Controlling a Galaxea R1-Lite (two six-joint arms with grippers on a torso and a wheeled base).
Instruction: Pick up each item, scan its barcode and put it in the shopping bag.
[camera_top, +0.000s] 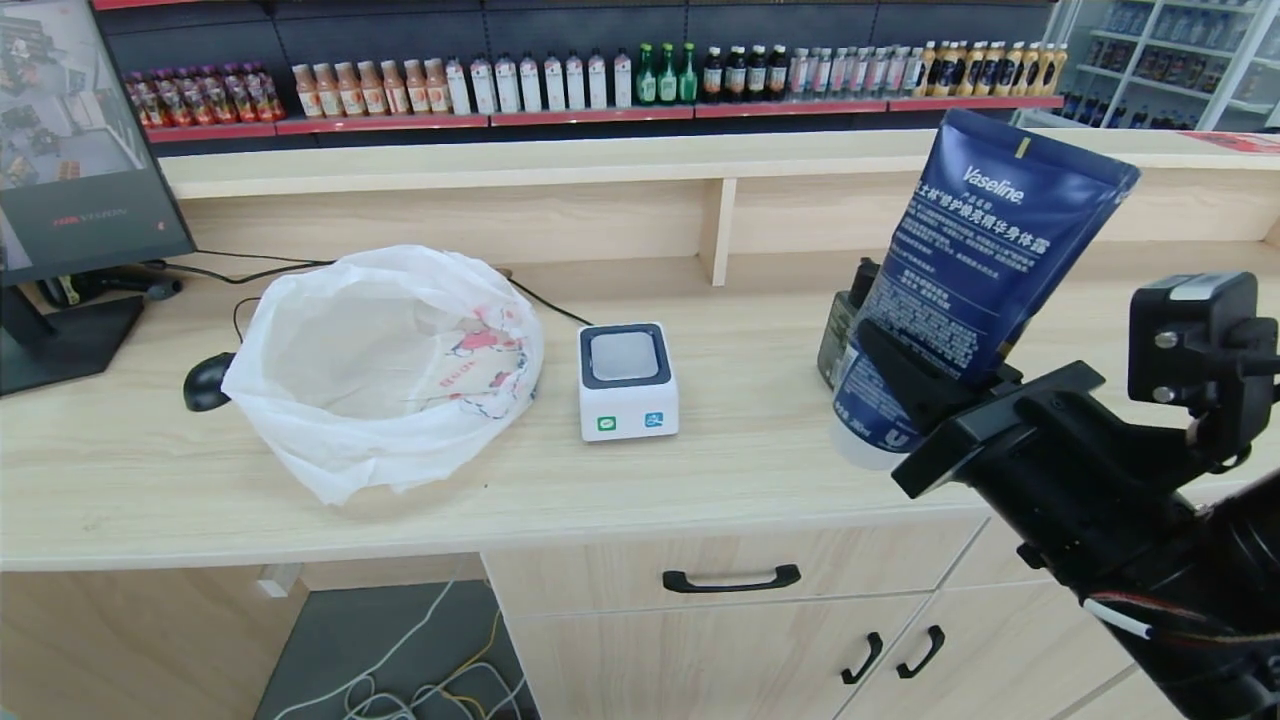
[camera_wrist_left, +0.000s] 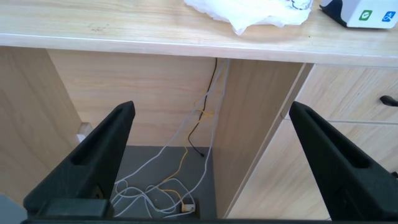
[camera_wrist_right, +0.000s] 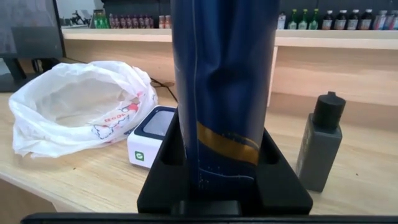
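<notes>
My right gripper (camera_top: 925, 395) is shut on a dark blue lotion tube (camera_top: 985, 265), held upright above the right part of the counter, cap end down. The same tube (camera_wrist_right: 225, 87) stands between the black fingers (camera_wrist_right: 168, 162) in the right wrist view. The white barcode scanner (camera_top: 627, 380) sits mid-counter, left of the tube. A white plastic shopping bag (camera_top: 385, 360) lies open further left, with nothing visible inside. My left gripper (camera_wrist_left: 211, 155) is held open at about counter height, with the floor cables in view beyond it.
A grey-green bottle with a black cap (camera_wrist_right: 320, 146) stands on the counter behind the tube. A monitor (camera_top: 70, 140) and a black mouse (camera_top: 207, 382) are at the far left. Drawers with black handles (camera_top: 730, 580) are under the counter (camera_top: 760, 450).
</notes>
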